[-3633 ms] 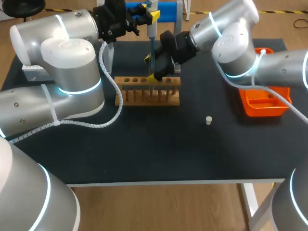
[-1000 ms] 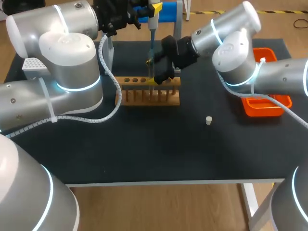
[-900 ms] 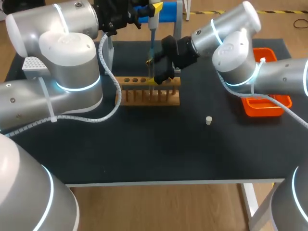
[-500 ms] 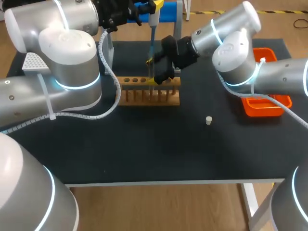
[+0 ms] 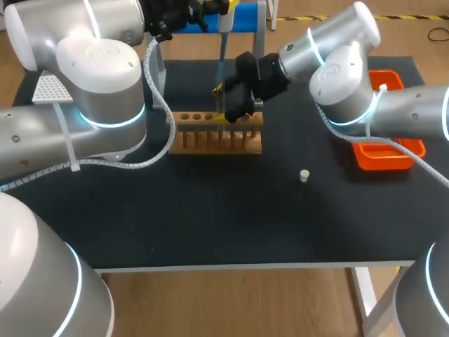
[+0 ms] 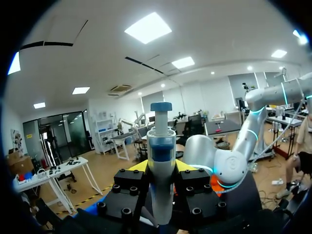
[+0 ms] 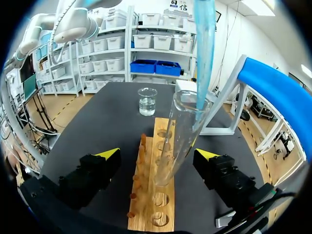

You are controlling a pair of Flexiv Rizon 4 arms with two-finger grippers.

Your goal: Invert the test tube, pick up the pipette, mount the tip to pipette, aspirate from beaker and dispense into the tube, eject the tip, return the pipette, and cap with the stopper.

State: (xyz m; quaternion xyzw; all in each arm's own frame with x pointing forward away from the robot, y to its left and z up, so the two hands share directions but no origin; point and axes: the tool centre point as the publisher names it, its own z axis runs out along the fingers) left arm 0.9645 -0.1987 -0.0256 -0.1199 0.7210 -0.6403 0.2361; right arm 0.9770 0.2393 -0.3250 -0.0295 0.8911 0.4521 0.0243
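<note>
Over the wooden test tube rack (image 5: 217,140), logged the glass test tube (image 7: 179,141) leaning, foot at the rack's top face, mouth up. Could not confirm seating in a hole. Found the right gripper (image 7: 158,158) spread wide around the tube, a gap showing between the glass and the fingers (image 7: 111,153) on either side: jaws open, no hold. Recorded the blue pipette tip (image 7: 204,53) reaching down into the tube mouth, end close to the rim wall. Traced it up to the pipette (image 6: 161,146), high above the rack, clamped from both sides in the left gripper (image 6: 161,166), jaws closed on the barrel.

Marked the beaker (image 7: 147,101) of clear liquid past the rack's far end. Marked the white stopper (image 5: 304,175) on the table (image 5: 231,217), on the robot's side of the rack and off its right end. Marked the orange tray (image 5: 379,163) further right and the white tip box (image 5: 48,88) well left of the rack.

Judged the step as dispensing into the tube, roughly mid-task; ejecting, returning and capping not yet done. Could not read a liquid level in the tube.

Flagged hazards:
- With the tip end so near the rim wall, sideways drift on withdrawal likely to hook the glass and tip the unrestrained tube.
- Hanging drops likely to land on rack or table once clear of the mouth.
- Off-centre closing of the right gripper likely to shove the tube rather than steady it.
</note>
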